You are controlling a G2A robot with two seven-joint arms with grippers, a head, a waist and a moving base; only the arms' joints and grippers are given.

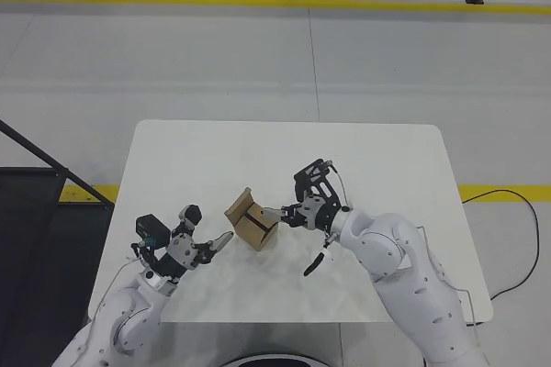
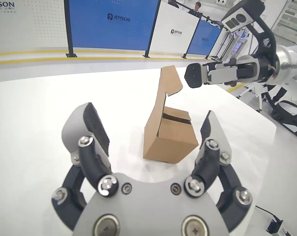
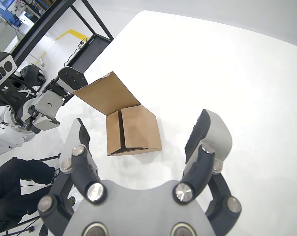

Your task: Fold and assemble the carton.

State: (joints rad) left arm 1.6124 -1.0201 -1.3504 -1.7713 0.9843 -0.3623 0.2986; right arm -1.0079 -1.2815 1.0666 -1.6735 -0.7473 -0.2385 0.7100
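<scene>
A small brown carton (image 1: 251,223) stands near the middle of the white table (image 1: 367,156). Its lid flap sticks up and two inner flaps lie folded with a slit between them. My left gripper (image 1: 208,229) is open just left of it. In the left wrist view the carton (image 2: 169,141) sits beyond the open left gripper (image 2: 149,114), apart from both pads. My right gripper (image 1: 285,225) is open on the carton's right side. The right wrist view looks down on the carton (image 3: 138,128) beyond the open right gripper (image 3: 141,121).
A black metal rack (image 1: 18,239) stands off the table's left side. Blue and white partition panels (image 2: 109,18) line the room behind. The table's far half and right side are bare. A cable (image 1: 523,211) lies on the floor at the right.
</scene>
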